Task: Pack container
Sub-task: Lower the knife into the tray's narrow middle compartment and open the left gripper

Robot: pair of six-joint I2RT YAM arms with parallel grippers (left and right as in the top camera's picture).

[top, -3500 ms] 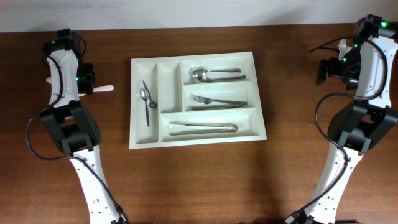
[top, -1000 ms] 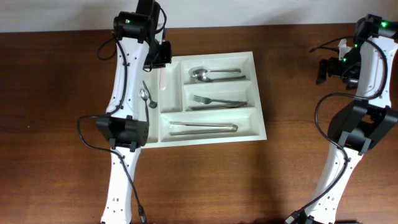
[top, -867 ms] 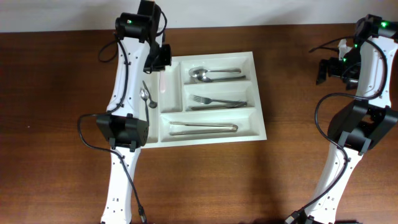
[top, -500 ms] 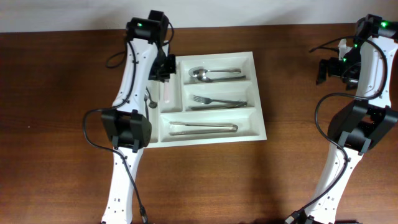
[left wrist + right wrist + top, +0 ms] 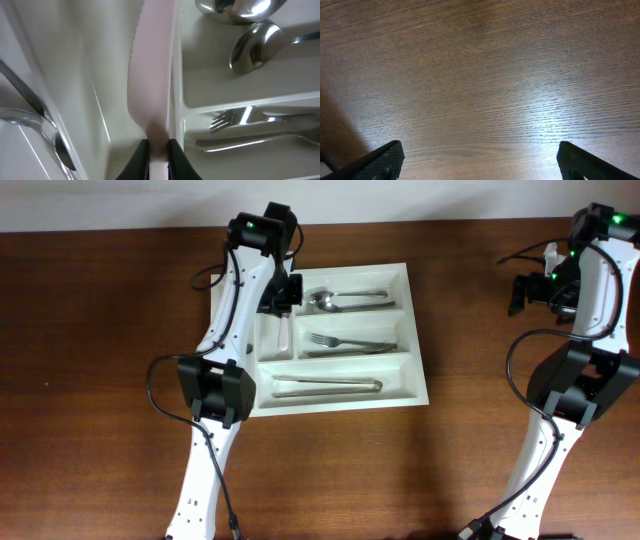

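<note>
Since the earlier picture, our left arm had swung in from the left side of the desk and now reached over the container. Our left end effector was pinched narrow on the handle end of a pale plastic knife. The knife pointed along the second narrow slot, close to the wall next to the spoons and the fork. We could not tell if it touched that wall. The tongs lay in the long slot at the near side.

The container sat flat near the middle of the desk, at the far side. Our right end effector was spread wide over bare wood, well apart from the container, and held nothing.

We thought the container would be light for its size, stiff and smooth, so it could slide if bumped. Its rim looked like the best place to take hold. We thought the knife would be very light, thin and a bit bendy. A grip on the handle looked right, because the blade had small teeth.
</note>
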